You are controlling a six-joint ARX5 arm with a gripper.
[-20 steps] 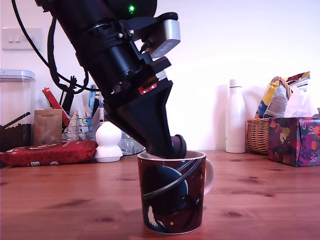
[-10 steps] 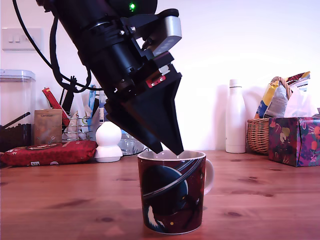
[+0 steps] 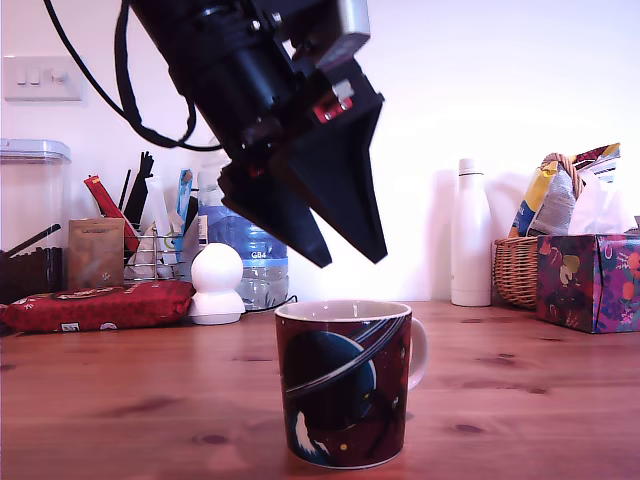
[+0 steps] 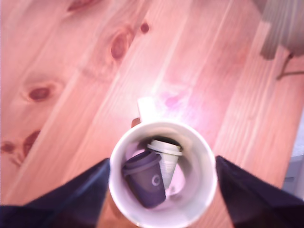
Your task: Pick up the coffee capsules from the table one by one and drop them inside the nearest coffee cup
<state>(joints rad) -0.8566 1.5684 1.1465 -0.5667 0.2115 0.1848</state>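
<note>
The coffee cup (image 3: 345, 385), dark with a blue ringed planet, stands on the wooden table (image 3: 520, 400) near the front. My gripper (image 3: 350, 260) hangs open just above the cup's rim, its black fingers (image 3: 318, 255) spread and holding nothing. The wrist view looks straight down into the cup (image 4: 209, 166). Both coffee capsules lie inside on its white bottom: a dark grey one (image 4: 145, 183) and a pale one (image 4: 166, 156) leaning against it. My open gripper (image 4: 161, 204) straddles the cup, a finger (image 4: 61, 199) showing on either side.
Behind the cup stand a white round-headed figurine (image 3: 217, 285) and a water bottle (image 3: 245, 255). A red packet (image 3: 100, 305) and a clear container (image 3: 30, 200) are at the exterior view's left. A white bottle (image 3: 471, 235), wicker basket (image 3: 515, 270) and patterned box (image 3: 590, 280) are at its right.
A second ago the gripper held the dark capsule at the cup's rim. It opened, the capsule dropped inside, and the gripper has risen clear of the rim.
</note>
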